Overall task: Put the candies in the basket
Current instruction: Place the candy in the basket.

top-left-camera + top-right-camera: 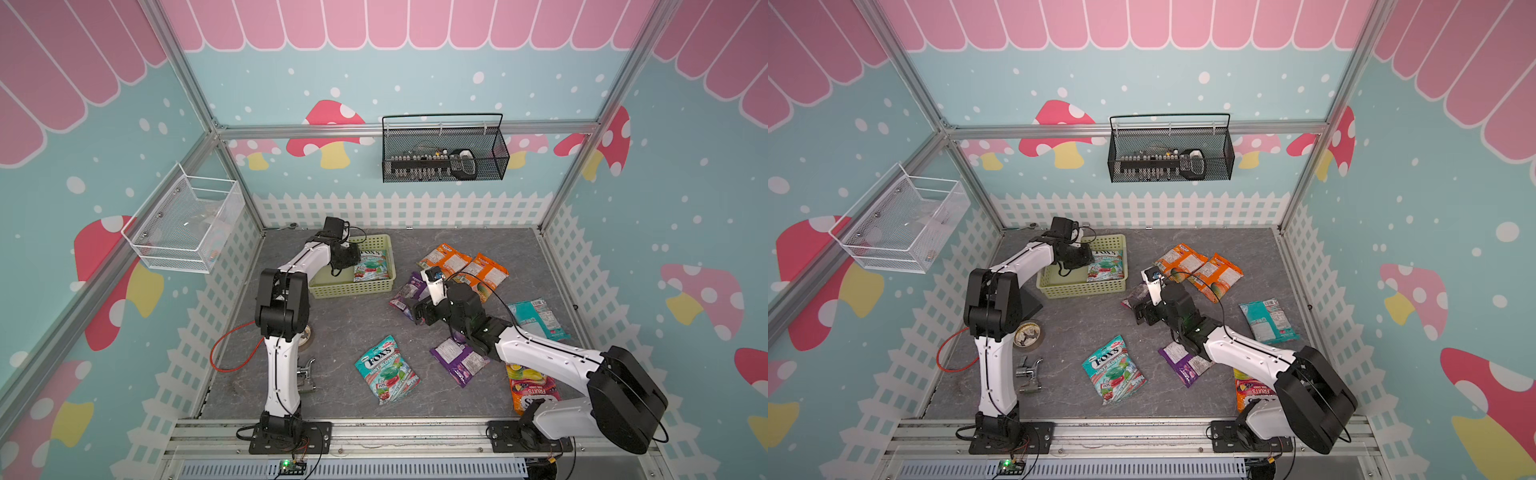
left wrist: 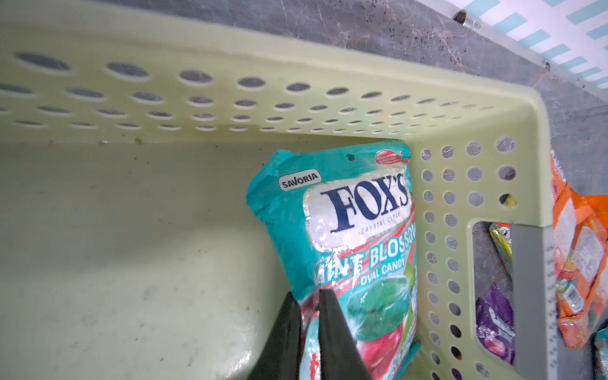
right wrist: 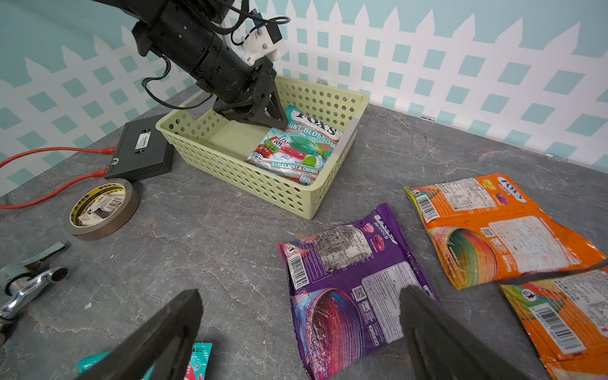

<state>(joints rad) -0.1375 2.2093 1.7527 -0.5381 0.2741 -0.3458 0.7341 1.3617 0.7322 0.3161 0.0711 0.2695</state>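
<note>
The pale yellow-green basket (image 1: 353, 292) stands on the grey worktop (image 1: 332, 332) near the back fence. One teal FOX'S bag (image 1: 374, 266) lies face up inside it, against the end wall that faces the loose candies. The left arm (image 1: 305, 257) reaches down into the basket. In the left wrist view the left jaws show only a narrow gap with the bag's side edge in it, and I cannot tell whether they pinch the foil or have let go. The right arm (image 1: 540, 353) hangs over the middle of the worktop, the right jaws spread wide and holding nothing, above a purple bag (image 3: 348, 286) lying back side up. Just beyond it lie a far orange bag (image 1: 444, 259) and a near orange bag (image 1: 488, 272), side by side and touching. A second teal bag (image 1: 386, 370) lies face up toward the front, with a second purple bag (image 1: 455, 365) near it. A pale teal bag (image 1: 536, 318) lies back up by the side fence. An orange-red Fruits bag (image 1: 528, 386) is partly hidden under the right arm. A tape roll (image 3: 100, 209) and a black box (image 3: 141, 148) sit beside the basket.
</note>
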